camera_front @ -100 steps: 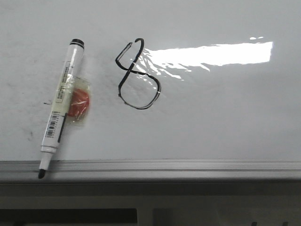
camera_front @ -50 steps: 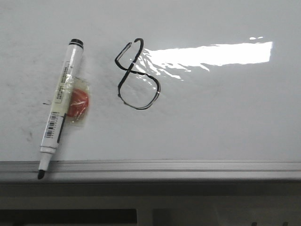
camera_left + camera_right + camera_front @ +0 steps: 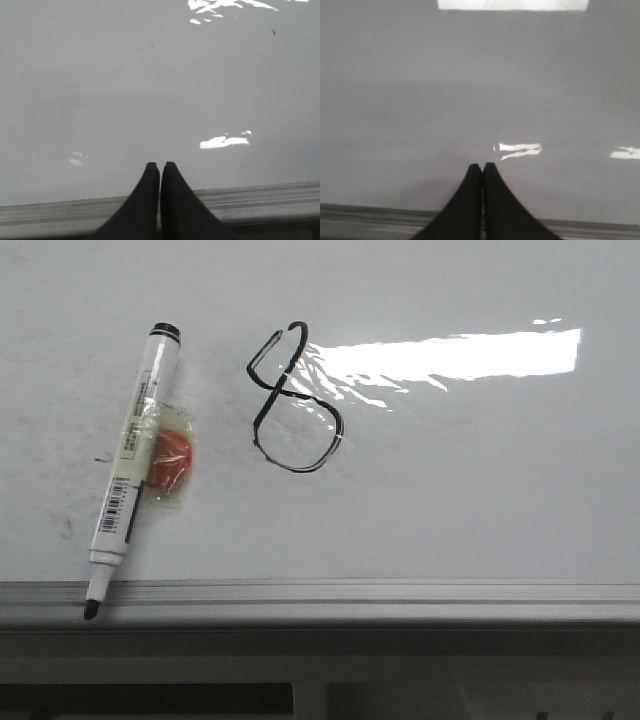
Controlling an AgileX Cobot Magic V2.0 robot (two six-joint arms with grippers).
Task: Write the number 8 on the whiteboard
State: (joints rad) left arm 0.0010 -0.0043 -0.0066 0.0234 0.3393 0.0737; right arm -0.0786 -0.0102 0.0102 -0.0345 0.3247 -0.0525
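1. Glossy and pale grey, the whiteboard (image 3: 480, 500) fills the front view, with a grey metal edge rail (image 3: 400, 598) running along its near side and a bright band of window glare (image 3: 450, 355) on its right half.
2. At the left, a marker (image 3: 131, 467) lies flat on the board, slanted, its black end cap farther up the board and its uncapped black tip (image 3: 92, 611) reaching over the rail.
3. Just beside the marker barrel, touching it on the right, lies a small clear wrapper with something red-orange inside (image 3: 170, 462).
4. Right of that, apart from the marker, stands the number 8 (image 3: 293, 400) in black ink: an angular small upper loop and a larger rounded lower loop, its right side meeting the start of the glare.
5. In the left wrist view, the left end effector (image 3: 160, 167) has its two dark fingers pressed almost together with nothing between them, above bare board near the rail.
6. In the right wrist view, the right end effector (image 3: 482, 167) is likewise closed and empty over plain board.
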